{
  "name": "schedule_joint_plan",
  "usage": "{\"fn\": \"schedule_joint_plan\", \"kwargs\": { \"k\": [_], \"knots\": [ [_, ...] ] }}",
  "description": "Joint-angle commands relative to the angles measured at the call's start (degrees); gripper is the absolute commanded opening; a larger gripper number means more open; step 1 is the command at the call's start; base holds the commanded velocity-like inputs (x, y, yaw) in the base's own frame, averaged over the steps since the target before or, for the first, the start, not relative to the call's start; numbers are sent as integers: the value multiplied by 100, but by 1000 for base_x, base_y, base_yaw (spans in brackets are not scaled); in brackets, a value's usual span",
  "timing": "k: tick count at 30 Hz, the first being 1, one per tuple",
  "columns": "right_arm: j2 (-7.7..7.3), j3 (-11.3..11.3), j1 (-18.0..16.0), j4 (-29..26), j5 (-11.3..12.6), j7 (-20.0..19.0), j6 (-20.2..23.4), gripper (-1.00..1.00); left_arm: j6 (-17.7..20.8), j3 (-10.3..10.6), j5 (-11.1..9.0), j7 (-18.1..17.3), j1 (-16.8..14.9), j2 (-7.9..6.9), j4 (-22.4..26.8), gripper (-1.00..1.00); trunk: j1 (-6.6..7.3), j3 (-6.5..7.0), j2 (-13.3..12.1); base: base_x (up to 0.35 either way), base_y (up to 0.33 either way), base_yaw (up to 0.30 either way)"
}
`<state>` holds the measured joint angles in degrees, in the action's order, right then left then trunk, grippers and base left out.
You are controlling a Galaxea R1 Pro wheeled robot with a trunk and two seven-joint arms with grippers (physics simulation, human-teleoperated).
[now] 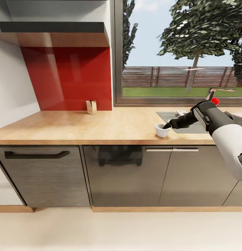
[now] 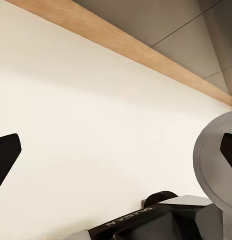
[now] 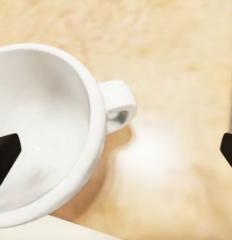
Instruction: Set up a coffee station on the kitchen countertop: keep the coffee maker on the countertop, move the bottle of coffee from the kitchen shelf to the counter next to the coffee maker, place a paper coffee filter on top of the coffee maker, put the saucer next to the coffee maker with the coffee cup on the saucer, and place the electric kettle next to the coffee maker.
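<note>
At the far left of the head view, a dark hood (image 1: 53, 27) is seen over a shiny red wall panel (image 1: 68, 76). Below it, a small tan paper bag (image 1: 91, 106) is stood at the back of the kitchen countertop (image 1: 82, 127), a long surface of light wood grain. Grey cabinet doors (image 1: 127, 174) are seen under it. Further right, the white coffee cup (image 1: 162, 130) is set on the surface, just beside the grey sink (image 1: 190, 123). A tap (image 1: 218, 92) with a red knob is seen behind the sink, under the window.

The right hand (image 1: 168, 126) is held right at the cup, at the end of a black and white arm. In the right wrist view, the coffee cup (image 3: 45, 130) is shown close up: round, smooth and white, with a loop handle. The black fingertips (image 3: 5, 155) are spread wide, one over the cup's bowl and one far out over the wood.

In the left wrist view, the pale floor (image 2: 95, 125) and a wood strip under the cabinets are shown. The left hand (image 2: 116, 155) is spread wide and nothing is held.
</note>
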<state>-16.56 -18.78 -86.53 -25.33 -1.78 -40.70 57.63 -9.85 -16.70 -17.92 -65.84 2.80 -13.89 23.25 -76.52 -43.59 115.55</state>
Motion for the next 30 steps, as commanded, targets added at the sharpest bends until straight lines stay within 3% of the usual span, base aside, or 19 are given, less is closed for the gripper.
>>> {"fn": "schedule_joint_plan", "kwargs": {
  "k": [1,12,13,30],
  "knots": [
    [-6,-29,-4,-7,-19,-34,11,100,-36,-1,-3,-8,1,0,5,100,0,-5,2,0,0,0],
    [-6,-29,-4,-7,-17,-34,10,100,-35,-4,-1,-8,1,0,5,100,0,-5,2,0,0,0],
    [-6,-29,-4,-7,-16,-34,9,-100,-35,-3,-1,-8,1,0,5,100,0,-5,2,0,0,0],
    [-6,-29,-4,-7,-15,-34,11,-100,-35,-9,-2,-8,1,0,5,100,0,-5,2,0,0,0]
  ]
}}
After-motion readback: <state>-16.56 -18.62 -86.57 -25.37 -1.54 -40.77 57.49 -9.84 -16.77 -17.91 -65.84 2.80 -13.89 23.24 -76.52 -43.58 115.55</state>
